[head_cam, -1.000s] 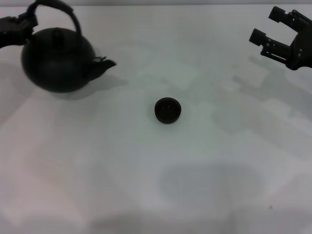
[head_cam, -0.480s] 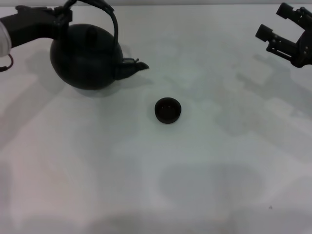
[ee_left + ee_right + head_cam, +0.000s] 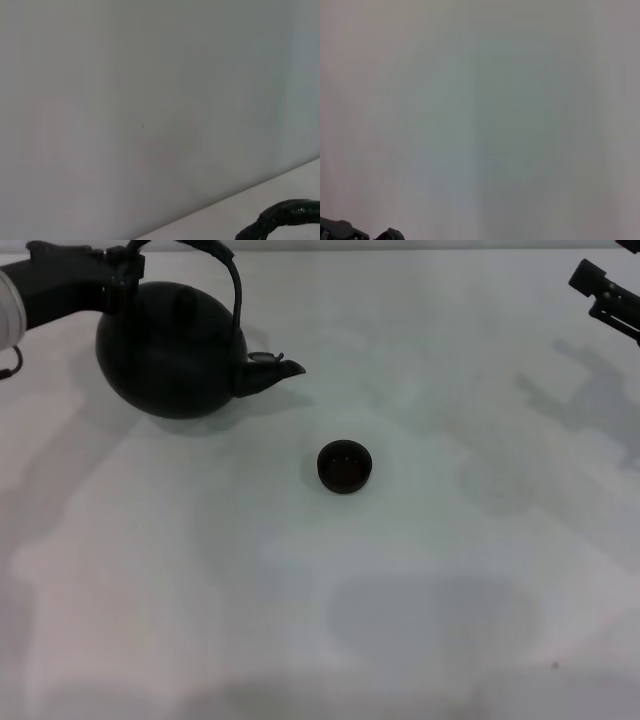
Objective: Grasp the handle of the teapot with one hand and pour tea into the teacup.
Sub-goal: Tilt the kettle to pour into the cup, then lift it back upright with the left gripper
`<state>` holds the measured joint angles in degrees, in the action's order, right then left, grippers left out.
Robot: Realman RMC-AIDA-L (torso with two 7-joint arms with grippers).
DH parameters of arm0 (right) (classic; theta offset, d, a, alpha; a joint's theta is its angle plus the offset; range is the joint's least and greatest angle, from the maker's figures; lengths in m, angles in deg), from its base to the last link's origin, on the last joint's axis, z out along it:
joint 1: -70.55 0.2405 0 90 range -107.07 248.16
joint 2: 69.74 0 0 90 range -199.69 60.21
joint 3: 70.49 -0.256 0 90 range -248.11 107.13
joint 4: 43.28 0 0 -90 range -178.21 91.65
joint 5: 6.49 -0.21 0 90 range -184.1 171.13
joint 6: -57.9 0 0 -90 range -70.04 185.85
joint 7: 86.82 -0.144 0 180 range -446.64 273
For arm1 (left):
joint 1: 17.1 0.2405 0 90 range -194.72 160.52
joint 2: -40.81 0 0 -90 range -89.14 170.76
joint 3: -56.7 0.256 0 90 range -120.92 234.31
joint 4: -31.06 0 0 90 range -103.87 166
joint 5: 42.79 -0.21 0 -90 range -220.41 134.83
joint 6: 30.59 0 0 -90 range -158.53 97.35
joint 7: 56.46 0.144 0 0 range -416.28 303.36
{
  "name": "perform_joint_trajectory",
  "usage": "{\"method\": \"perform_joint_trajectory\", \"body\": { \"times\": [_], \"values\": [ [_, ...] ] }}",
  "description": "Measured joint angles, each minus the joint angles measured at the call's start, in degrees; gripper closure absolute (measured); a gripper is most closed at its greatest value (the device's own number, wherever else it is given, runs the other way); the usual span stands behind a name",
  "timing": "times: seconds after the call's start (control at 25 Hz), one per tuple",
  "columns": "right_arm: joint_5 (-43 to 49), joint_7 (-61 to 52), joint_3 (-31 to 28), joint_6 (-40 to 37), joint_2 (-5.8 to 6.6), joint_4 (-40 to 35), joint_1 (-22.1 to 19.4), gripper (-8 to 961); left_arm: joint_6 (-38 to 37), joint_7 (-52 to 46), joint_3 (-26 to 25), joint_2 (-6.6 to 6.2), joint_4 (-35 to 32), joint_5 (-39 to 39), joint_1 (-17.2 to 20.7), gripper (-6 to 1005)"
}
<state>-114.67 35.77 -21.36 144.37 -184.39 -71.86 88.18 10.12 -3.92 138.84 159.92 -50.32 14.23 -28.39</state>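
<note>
The black teapot [image 3: 172,350] hangs at the far left with its spout [image 3: 272,370] pointing right, toward the teacup. My left gripper [image 3: 124,260] is shut on the left end of the arched handle [image 3: 228,280] and holds the pot roughly level. A piece of the handle also shows in the left wrist view [image 3: 285,220]. The small dark teacup [image 3: 345,466] stands upright near the table's middle, in front of and to the right of the spout. My right gripper [image 3: 612,298] is open and empty at the far right edge, partly cut off.
The white table [image 3: 330,620] bears only the cup. A wide bare stretch lies between the cup and the right gripper. The right wrist view shows a plain pale surface with dark parts at its edge [image 3: 340,231].
My left gripper carried the teapot to the right towards the cup, then eased it back slightly left. My right gripper has drawn away to the right, partly out of view.
</note>
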Motion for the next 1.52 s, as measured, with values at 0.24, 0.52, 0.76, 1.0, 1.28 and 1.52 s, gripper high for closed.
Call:
{"method": "perform_joint_trajectory", "body": {
  "times": [0.24, 0.52, 0.76, 1.0, 1.28, 1.52],
  "values": [
    [-0.23, -0.21, -1.03, -0.39, 0.03, -0.05, -0.21, 81, 2.35, -8.74, 3.13, -0.12, -4.63, -11.08, -0.08, 849],
    [-0.45, -0.66, -5.58, -0.51, -0.04, 0.32, -0.24, 80, 7.05, -12.55, 3.65, -0.12, -7.73, -15.32, -1.08, 852],
    [-0.45, -0.67, -6.02, -1.59, 0.01, 0.13, -0.24, 80, 10.26, -14.14, 4.30, -0.13, -9.05, -16.46, -2.26, 854],
    [-0.45, -0.71, -6.06, -1.91, 0.10, -0.20, -0.16, 83, 11.56, -19.09, 7.96, -0.18, -11.79, -23.81, -2.29, 853],
    [-0.41, -1.30, -6.06, -2.67, 0.50, -0.33, 0.14, 86, 15.73, -21.00, 9.09, -0.14, -15.36, -26.52, -2.21, 854],
    [-0.20, -2.07, -6.06, -3.06, 0.66, -1.37, 0.29, 89, 18.28, -22.90, 9.67, -0.07, -17.44, -28.65, -1.67, 854]
  ]
}}
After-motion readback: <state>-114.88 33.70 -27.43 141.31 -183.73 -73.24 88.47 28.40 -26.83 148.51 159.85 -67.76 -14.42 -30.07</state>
